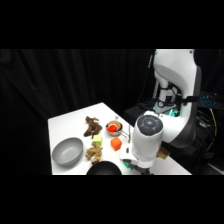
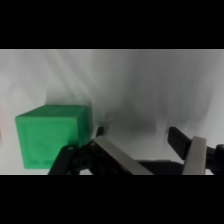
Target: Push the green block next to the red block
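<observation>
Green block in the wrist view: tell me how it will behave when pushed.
The green block is a flat-faced cube resting on the white table, so it will probably slide rather than roll. It looks squat, so tipping seems unlikely. With the gripper off to one side of it, an off-centre push may turn it.

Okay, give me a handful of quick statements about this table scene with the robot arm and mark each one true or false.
1. The green block lies outside the gripper, beside one finger. True.
2. The gripper is clamped shut on the green block. False: its fingers stand apart with bare table between them.
3. The red block sits near a small pan in the side view. True.
4. The grey bowl holds the red block. False: that block rests on the table.
</observation>
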